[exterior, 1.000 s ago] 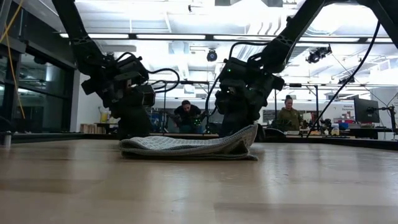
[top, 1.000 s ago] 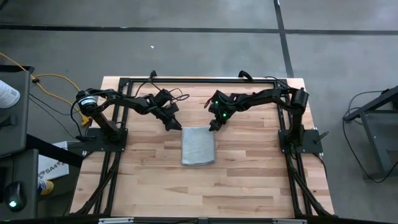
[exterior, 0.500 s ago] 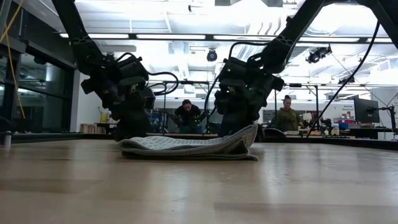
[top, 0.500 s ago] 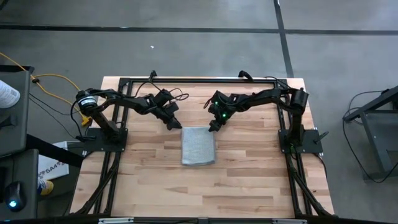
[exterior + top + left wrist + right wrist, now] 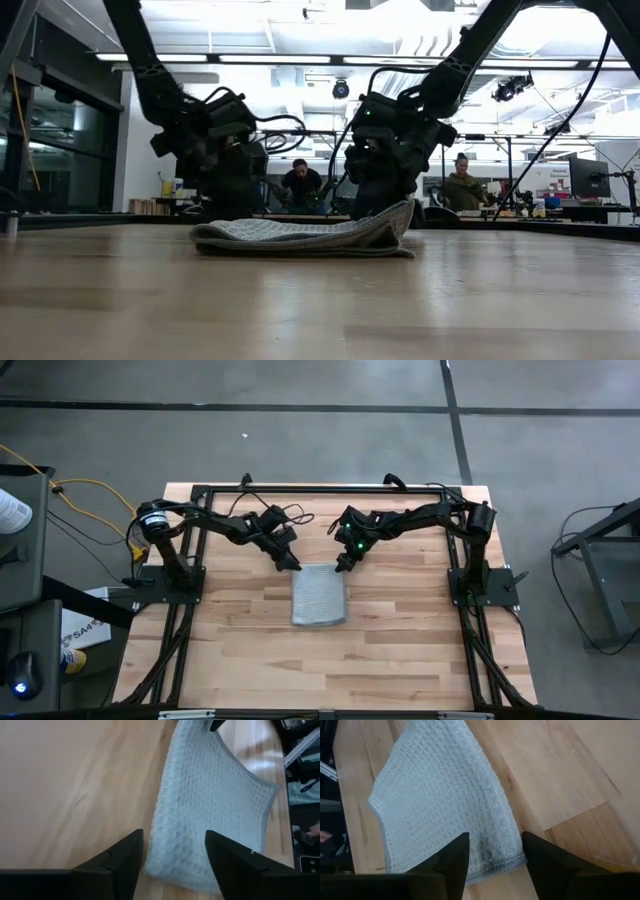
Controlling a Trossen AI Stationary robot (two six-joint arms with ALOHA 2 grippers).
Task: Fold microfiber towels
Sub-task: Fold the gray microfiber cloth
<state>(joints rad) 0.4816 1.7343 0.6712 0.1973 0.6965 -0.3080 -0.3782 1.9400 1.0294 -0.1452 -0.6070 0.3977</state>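
The microfiber towel (image 5: 319, 595) lies folded into a narrow rectangle near the middle of the table (image 5: 400, 650), its long axis running from the far edge toward the near edge. In the low view it sits as a flat stack, with the corner under the right arm humped up a little.

Both claws sit at the towel's far short edge, one at each corner. The left gripper (image 5: 290, 564) is at the towel's far-left corner, its fingers (image 5: 120, 862) spread with the corner lying between them, apparently not pinched. The right gripper (image 5: 343, 564) is at the far-right corner, jaws likewise spread over the hem in its wrist view, nothing clamped.

So the towel stretches away from both claws toward the near edge of the table, and neither arm is clearly nearer. A next fold would likely carry this far edge along the long axis.

No brand, label or readable writing shows on the towel.
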